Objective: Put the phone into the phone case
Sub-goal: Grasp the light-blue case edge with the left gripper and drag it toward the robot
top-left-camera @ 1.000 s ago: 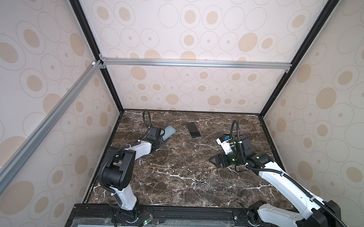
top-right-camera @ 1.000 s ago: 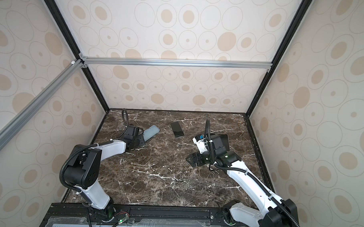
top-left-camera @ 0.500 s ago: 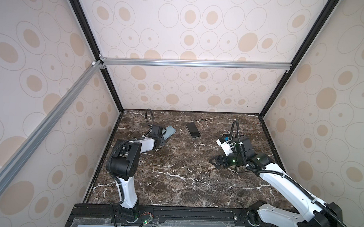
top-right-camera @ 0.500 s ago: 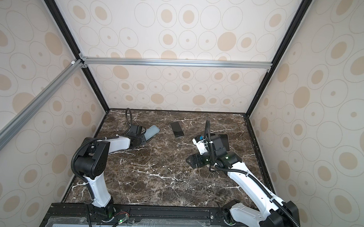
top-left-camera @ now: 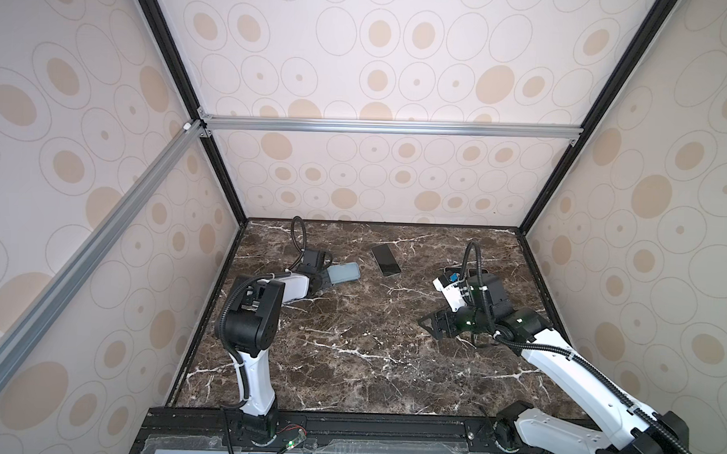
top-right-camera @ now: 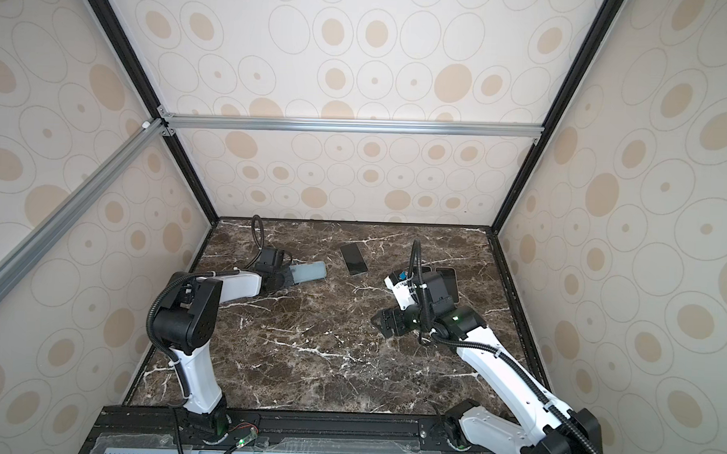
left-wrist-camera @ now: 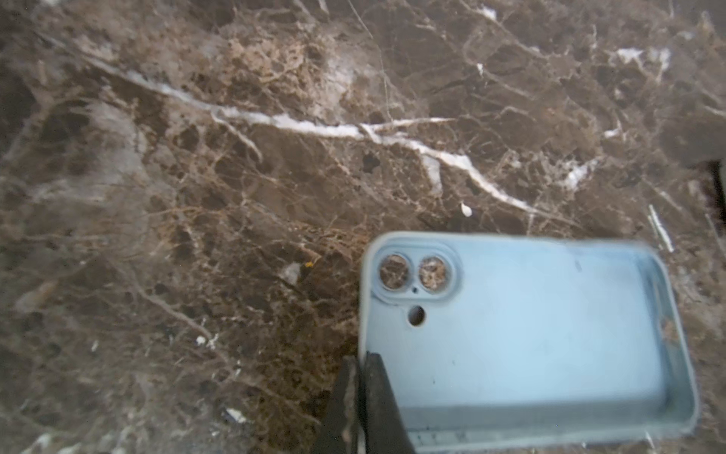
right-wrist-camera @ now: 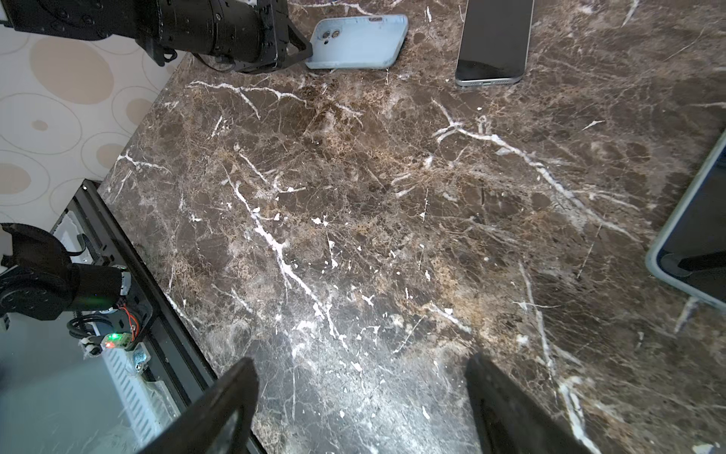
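The light blue phone case (left-wrist-camera: 530,334) lies open side up on the marble at the back left, seen in both top views (top-left-camera: 344,272) (top-right-camera: 309,272) and the right wrist view (right-wrist-camera: 357,41). My left gripper (left-wrist-camera: 359,365) (top-left-camera: 324,278) is shut on the case's rim, at the end with the camera holes. The black phone (top-left-camera: 386,260) (top-right-camera: 353,259) (right-wrist-camera: 493,39) lies flat, screen up, just right of the case and apart from it. My right gripper (right-wrist-camera: 361,393) (top-left-camera: 428,323) hovers open and holds nothing, over bare marble at the right.
A second dark phone in a pale case (right-wrist-camera: 695,236) (top-right-camera: 449,281) lies at the back right, partly under my right wrist. Patterned walls (top-left-camera: 644,246) close in the marble table (top-left-camera: 349,360) on three sides. A black rail (top-left-camera: 346,423) runs along the front edge.
My left gripper has closed on the case's rim, and that arm's elbow has swung away from the table's front. The right arm has not moved.
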Robot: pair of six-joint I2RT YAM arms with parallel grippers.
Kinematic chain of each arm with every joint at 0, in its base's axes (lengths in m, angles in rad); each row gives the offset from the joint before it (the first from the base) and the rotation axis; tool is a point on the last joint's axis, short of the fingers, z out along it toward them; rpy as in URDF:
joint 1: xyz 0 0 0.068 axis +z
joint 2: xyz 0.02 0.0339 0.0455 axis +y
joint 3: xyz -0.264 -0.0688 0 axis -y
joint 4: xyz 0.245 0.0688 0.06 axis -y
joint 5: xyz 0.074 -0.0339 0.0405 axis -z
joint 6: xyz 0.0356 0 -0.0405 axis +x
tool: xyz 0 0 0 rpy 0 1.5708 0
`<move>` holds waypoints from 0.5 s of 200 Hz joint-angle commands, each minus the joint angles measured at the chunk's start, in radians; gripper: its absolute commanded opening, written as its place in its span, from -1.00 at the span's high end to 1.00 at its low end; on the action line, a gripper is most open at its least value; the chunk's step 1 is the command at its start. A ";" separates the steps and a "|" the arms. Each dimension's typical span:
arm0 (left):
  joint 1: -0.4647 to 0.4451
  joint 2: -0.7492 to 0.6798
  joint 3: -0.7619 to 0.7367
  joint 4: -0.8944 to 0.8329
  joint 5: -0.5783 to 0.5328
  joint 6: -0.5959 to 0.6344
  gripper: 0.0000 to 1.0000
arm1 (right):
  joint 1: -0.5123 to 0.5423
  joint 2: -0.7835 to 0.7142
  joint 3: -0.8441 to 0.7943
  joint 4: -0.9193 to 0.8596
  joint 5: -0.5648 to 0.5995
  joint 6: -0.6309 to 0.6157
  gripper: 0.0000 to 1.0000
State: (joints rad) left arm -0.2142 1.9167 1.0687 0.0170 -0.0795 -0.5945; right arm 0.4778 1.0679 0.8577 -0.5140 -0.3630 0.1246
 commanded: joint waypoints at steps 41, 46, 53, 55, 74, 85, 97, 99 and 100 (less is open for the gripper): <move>0.010 -0.052 -0.055 -0.073 0.029 0.082 1.00 | 0.011 -0.014 -0.009 -0.027 0.020 -0.009 -0.71; 0.011 -0.063 -0.066 -0.069 0.040 0.083 1.00 | 0.011 -0.013 -0.010 -0.028 0.023 -0.008 -0.71; 0.010 -0.081 -0.081 -0.065 0.055 0.084 1.00 | 0.010 -0.011 -0.011 -0.028 0.028 -0.009 -0.71; 0.011 -0.086 -0.085 -0.064 0.059 0.086 1.00 | 0.010 -0.011 -0.011 -0.028 0.030 -0.009 -0.72; 0.009 -0.138 -0.125 -0.062 0.096 0.106 1.00 | 0.012 -0.009 -0.010 -0.029 0.045 -0.008 -0.72; 0.009 -0.172 -0.146 -0.067 0.114 0.115 1.00 | 0.012 -0.005 -0.011 -0.029 0.054 -0.009 -0.72; 0.007 -0.209 -0.169 -0.082 0.133 0.126 1.00 | 0.012 0.000 -0.009 -0.030 0.062 -0.008 -0.71; 0.007 -0.216 -0.175 -0.084 0.136 0.126 1.00 | 0.012 0.000 -0.010 -0.031 0.064 -0.009 -0.71; 0.006 -0.220 -0.176 -0.086 0.138 0.127 1.00 | 0.013 0.002 -0.010 -0.031 0.065 -0.009 -0.71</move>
State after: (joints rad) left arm -0.2104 1.7737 0.9237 -0.0261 0.0044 -0.5121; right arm 0.4828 1.0668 0.8577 -0.5320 -0.3279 0.1246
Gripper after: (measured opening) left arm 0.047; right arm 0.856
